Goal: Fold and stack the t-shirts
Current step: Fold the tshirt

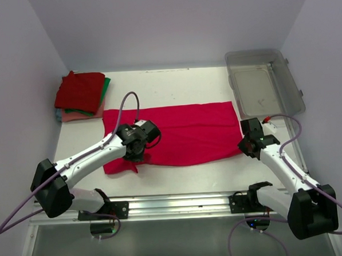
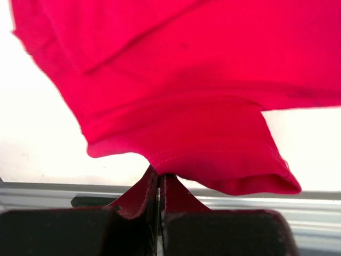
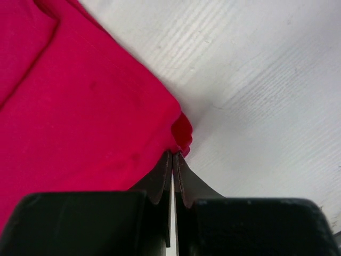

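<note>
From above, the left claw (image 1: pixel 133 156) hides its own fingertips under its wrist, over the crimson t-shirt (image 1: pixel 188 133). At far left, the dark red shirt (image 1: pixel 80 90) covers the green shirt (image 1: pixel 106 87) and salmon shirt (image 1: pixel 73 116) except for their edges. Both wrist views crop the crimson t-shirt. How much cloth sits inside the right claw (image 3: pixel 173 156) cannot be told.

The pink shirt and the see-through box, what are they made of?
The crimson-pink t-shirt looks like soft, matte knit cloth: it drapes, wrinkles and has a stitched hem. The bin looks like hard, clear greyish plastic, slightly shiny: the table shows through its walls.
</note>
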